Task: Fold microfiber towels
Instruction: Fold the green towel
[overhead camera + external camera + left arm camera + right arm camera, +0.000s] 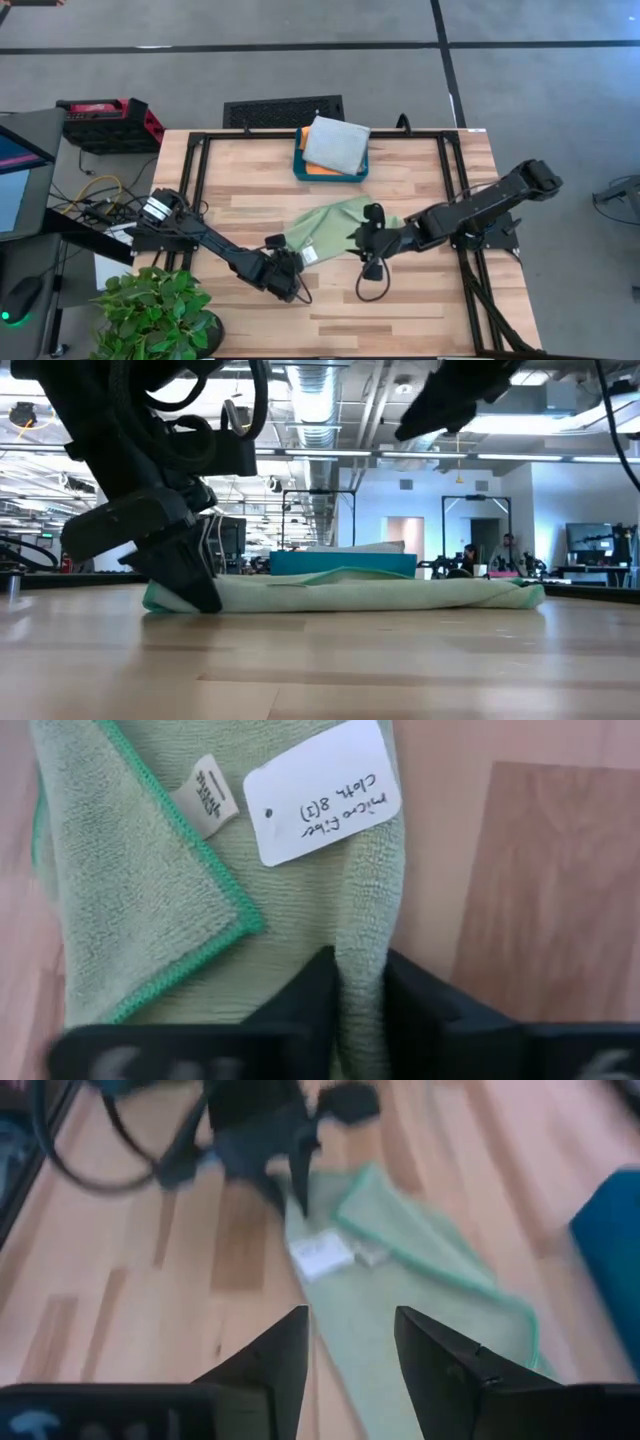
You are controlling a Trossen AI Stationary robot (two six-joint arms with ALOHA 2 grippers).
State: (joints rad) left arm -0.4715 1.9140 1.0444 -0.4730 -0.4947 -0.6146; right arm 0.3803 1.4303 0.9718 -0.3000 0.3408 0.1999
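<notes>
**Left gripper has the green towel pinched, right one is off it**

The left gripper (360, 995) is clamped on a ridge of the green towel (335, 228) at its near-left end, probably so it can drag that edge over for a fold. The right gripper (350, 1345) hovers above the cloth with fingers apart, holding nothing. The towel sits mid-worktop (420, 310). In the teal tray (300, 168) a grey towel (337, 143) covers an orange one (322, 170); can't see a fourth.

Towel (335, 228) lies between claws, before tray (300, 168).
</notes>
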